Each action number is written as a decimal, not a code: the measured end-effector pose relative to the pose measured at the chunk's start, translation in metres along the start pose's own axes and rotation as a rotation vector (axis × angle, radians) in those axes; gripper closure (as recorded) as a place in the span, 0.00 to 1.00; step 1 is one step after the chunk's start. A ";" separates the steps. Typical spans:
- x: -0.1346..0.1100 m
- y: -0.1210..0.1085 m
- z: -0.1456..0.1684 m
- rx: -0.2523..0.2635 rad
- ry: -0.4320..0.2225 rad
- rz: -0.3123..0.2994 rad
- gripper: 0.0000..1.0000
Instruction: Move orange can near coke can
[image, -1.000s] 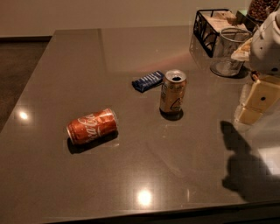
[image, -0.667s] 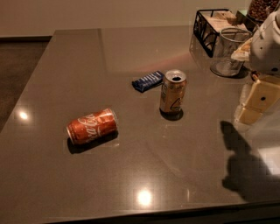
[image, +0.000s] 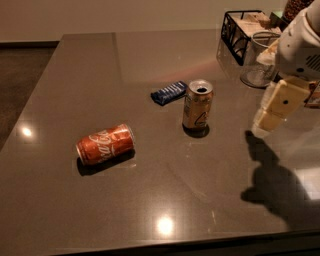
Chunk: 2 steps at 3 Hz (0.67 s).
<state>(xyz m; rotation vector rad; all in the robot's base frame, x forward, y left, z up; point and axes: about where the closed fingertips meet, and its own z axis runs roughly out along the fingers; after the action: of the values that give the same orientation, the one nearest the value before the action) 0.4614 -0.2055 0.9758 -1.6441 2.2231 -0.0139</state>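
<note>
The orange can (image: 197, 107) stands upright near the middle of the table, golden-tan with a silver open top and a dark emblem. The coke can (image: 105, 144) lies on its side to the front left of it, red-orange with white script. The two cans are well apart. My gripper (image: 276, 107) hangs above the table at the right edge of the view, to the right of the orange can and not touching it. Its shadow falls on the table in front of it.
A blue snack packet (image: 169, 92) lies just behind and left of the orange can. A black wire basket (image: 240, 35) and a clear glass jar (image: 257, 65) stand at the back right. The table's front edge (image: 160, 245) runs along the bottom.
</note>
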 end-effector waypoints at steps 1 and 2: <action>-0.018 -0.010 0.019 -0.007 -0.106 0.042 0.00; -0.041 -0.020 0.040 -0.007 -0.196 0.053 0.00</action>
<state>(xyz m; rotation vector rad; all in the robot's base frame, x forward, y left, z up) 0.5020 -0.1653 0.9554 -1.5195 2.1193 0.1623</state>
